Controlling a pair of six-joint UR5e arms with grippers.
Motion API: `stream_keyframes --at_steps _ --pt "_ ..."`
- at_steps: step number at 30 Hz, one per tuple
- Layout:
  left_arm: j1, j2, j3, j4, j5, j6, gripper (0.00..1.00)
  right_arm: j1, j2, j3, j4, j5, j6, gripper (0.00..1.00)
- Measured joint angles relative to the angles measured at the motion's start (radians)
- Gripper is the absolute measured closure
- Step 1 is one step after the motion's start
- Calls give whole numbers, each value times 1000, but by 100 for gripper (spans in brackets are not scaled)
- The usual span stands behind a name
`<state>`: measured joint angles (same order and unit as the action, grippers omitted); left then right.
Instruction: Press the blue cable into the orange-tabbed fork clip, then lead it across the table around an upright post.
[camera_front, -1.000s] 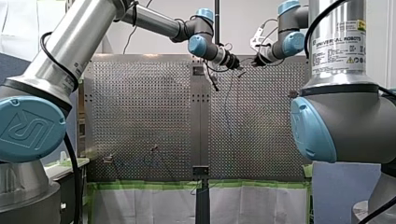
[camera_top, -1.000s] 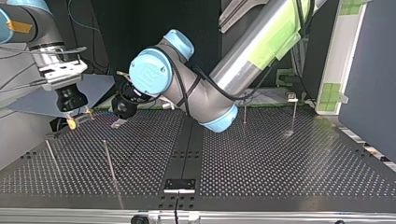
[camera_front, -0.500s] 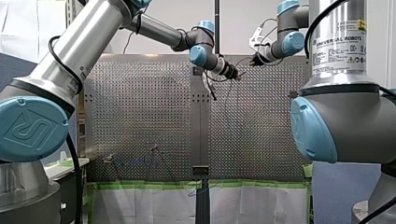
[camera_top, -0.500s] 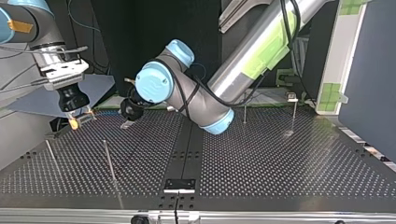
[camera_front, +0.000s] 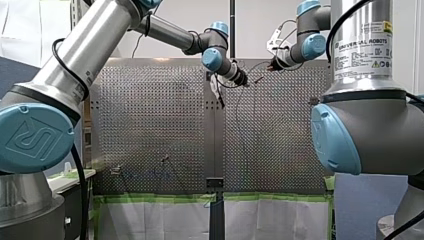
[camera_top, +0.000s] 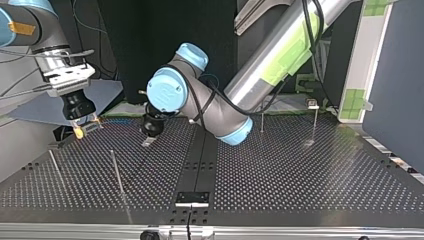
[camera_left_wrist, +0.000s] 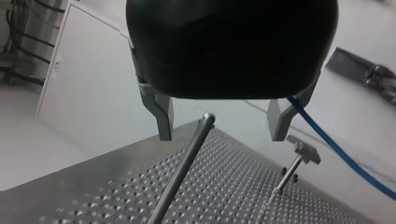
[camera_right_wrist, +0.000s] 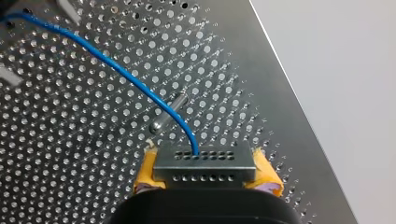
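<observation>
Leftmost in the top view, out of two grippers and four upright posts: my right gripper (camera_top: 85, 126), yellow-padded, hanging low over the perforated table (camera_top: 300, 185). In its wrist view, clamps a metal block with rows of holes, the blue cable (camera_right_wrist: 116, 70) running out of it, jaws apart by the block's width. Beyond the pads, one blue line only, curving off across the holes and over one short peg (camera_right_wrist: 168, 112).

Rightward in the top view, two thin posts: first post (camera_top: 54, 165), then second post (camera_top: 117, 172). Then my left gripper (camera_top: 148, 143), black, tip down near the table's dark middle strip. In its wrist view, two metal fingers (camera_left_wrist: 163, 116) spread wide, gripping nothing. One plain rod (camera_left_wrist: 182, 168) with its tip in the gap, between or beyond the fingers not tellable. One T-headed rod (camera_left_wrist: 296, 161) off to the side. Same blue cable just outside one finger, passing on beyond that rod.

Further right in the top view, two more: third post (camera_top: 261, 121) and capped post (camera_top: 314, 117).
</observation>
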<state>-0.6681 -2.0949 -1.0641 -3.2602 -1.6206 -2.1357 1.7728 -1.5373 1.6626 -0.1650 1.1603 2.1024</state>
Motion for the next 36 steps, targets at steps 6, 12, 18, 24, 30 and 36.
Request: stream_keyframes --at_steps 6,12,18,24,30,36 --pt "-1 11 0 26 1 2 5 0 1 0 -1 2 1 97" --pt "-1 14 0 32 10 2 29 0 2 1 1 3 1 97" --pt "-8 13 0 31 -44 4 88 1 2 1 1 2 1 97" --pt "-10 14 0 29 -72 14 100 1 2 1 2 2 2 97" --pt "-10 14 0 27 -78 19 100 0 2 1 2 7 2 97" --pt "-9 14 0 47 -81 44 100 -8 3 -2 -3 13 2 97"
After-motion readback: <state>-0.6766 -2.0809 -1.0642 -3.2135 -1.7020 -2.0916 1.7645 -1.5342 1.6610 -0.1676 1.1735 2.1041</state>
